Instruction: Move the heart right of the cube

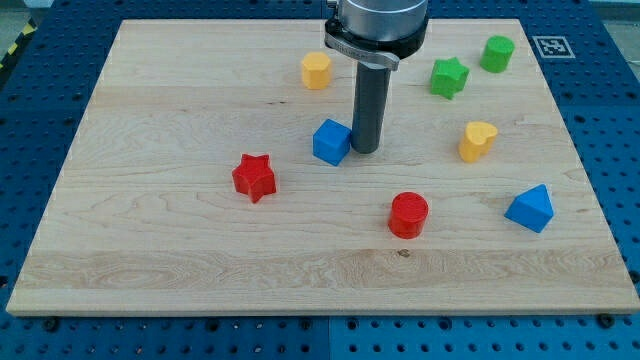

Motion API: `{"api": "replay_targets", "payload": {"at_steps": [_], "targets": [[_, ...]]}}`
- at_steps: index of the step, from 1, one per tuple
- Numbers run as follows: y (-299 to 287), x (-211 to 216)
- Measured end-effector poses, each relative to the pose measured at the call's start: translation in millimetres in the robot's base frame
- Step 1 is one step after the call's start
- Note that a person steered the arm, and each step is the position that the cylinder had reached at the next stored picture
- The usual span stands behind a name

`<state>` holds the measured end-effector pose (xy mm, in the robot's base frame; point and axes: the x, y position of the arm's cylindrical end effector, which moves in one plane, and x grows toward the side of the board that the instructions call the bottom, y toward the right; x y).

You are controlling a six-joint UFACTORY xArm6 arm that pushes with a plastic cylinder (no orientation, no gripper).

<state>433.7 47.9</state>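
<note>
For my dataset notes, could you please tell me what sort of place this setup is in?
Probably a robotics lab bench: a wooden board lies on a blue perforated table, a printed marker tag sits at the board's corner, and my tip stands beside the blue cube.

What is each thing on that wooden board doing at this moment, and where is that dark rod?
My tip: down on the board, just right of the blue cube, close or touching.
Blue cube: resting flat near the board's middle.
Yellow heart: well right of the cube, apart from my tip.
Red star: lying alone, left of the cube.
Red cylinder: upright, untouched.
Wooden board: flat.
</note>
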Motion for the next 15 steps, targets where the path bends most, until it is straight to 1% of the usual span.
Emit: {"api": "replay_targets", "payload": {"at_steps": [1,2,3,4,5,6,7,8,9,10,11,12,13,14,15], "targets": [[23.9,10.7],[87.5,47.0],[95.0,48.5],[104.6,39.5],[131.0,26.4],[133.2,26.4],[181.8,26.4],[191.7,21.6],[174.5,3.6],[172.0,3.0],[143.9,-11.9],[129.0,-15.7],[128.8,-33.8],[128.8,-41.9],[117.7,-40.7]]}}
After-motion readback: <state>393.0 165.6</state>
